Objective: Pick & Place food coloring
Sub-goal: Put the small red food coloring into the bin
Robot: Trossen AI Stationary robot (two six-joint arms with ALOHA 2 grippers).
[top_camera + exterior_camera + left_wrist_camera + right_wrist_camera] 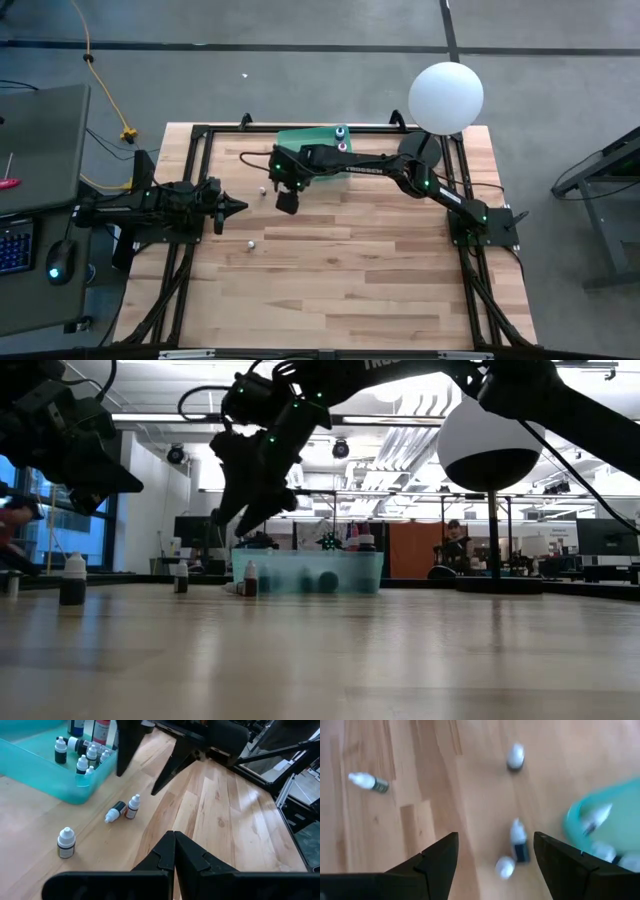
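Two arms share the table [350,270]: the right gripper [492,855] hangs spread wide and empty above loose food coloring bottles [519,840] just beside the green tray [45,775], which holds more; the left gripper [174,851], fingers pressed together, waits apart.

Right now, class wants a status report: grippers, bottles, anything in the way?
Right gripper open above two loose bottles. Left gripper shut, idle. Green tray adjacent; path unobstructed.

Grey floor [300,30] with yellow cable [100,75], blue-lit window [50,530], ceiling strip lights [400,450], distant desks
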